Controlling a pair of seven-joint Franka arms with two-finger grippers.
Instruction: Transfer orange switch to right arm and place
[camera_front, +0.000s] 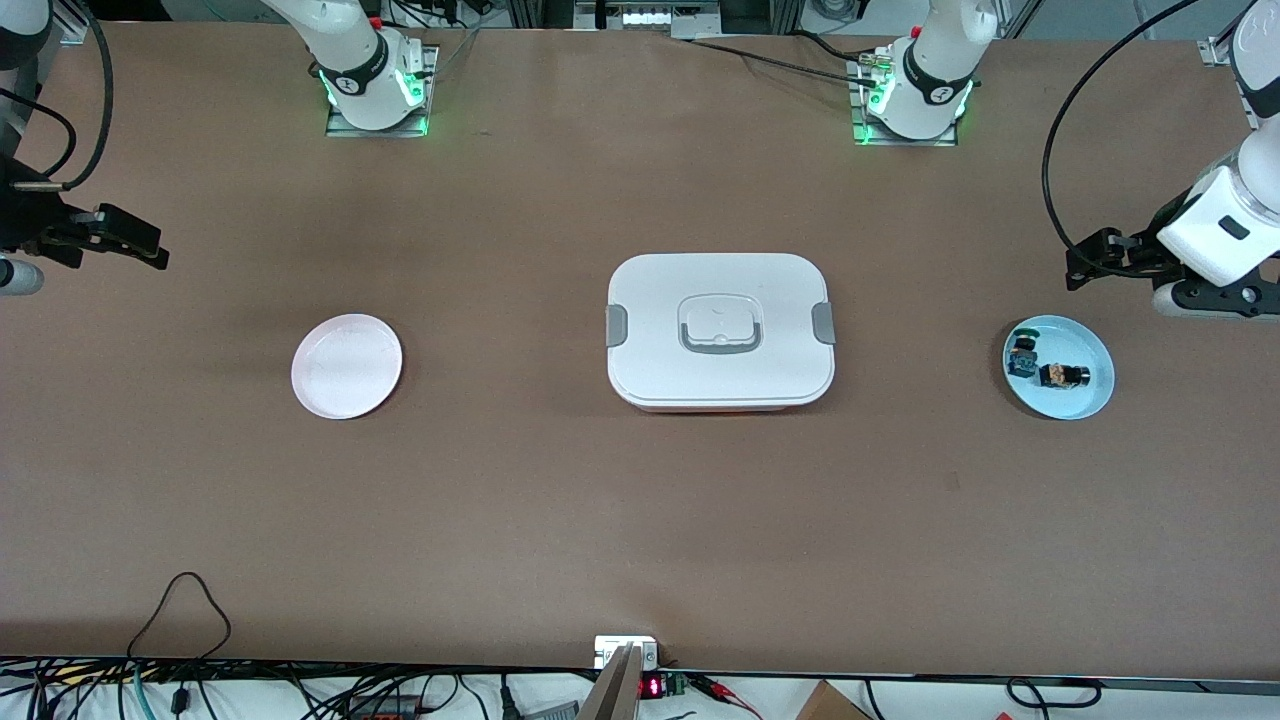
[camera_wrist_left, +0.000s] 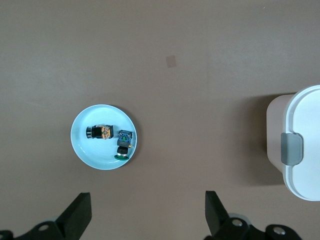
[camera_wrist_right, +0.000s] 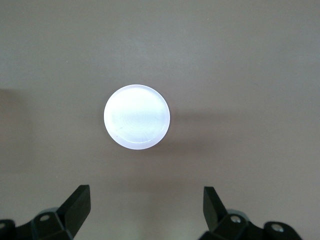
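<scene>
The orange switch (camera_front: 1062, 376) lies on its side on a light blue plate (camera_front: 1088, 398) at the left arm's end of the table, beside a green-capped, blue-bodied switch (camera_front: 1022, 355). The left wrist view shows the orange switch (camera_wrist_left: 98, 132), the green-capped switch (camera_wrist_left: 123, 145) and the plate (camera_wrist_left: 95, 154). My left gripper (camera_front: 1085, 262) (camera_wrist_left: 147, 200) is open and empty, up over bare table just beside the blue plate. My right gripper (camera_front: 140, 243) (camera_wrist_right: 145, 192) is open and empty, up over bare table at the right arm's end.
A white lidded box (camera_front: 720, 330) with grey clasps stands mid-table; its end shows in the left wrist view (camera_wrist_left: 302, 145). A pale pink plate (camera_front: 346, 365) lies toward the right arm's end and shows in the right wrist view (camera_wrist_right: 136, 116).
</scene>
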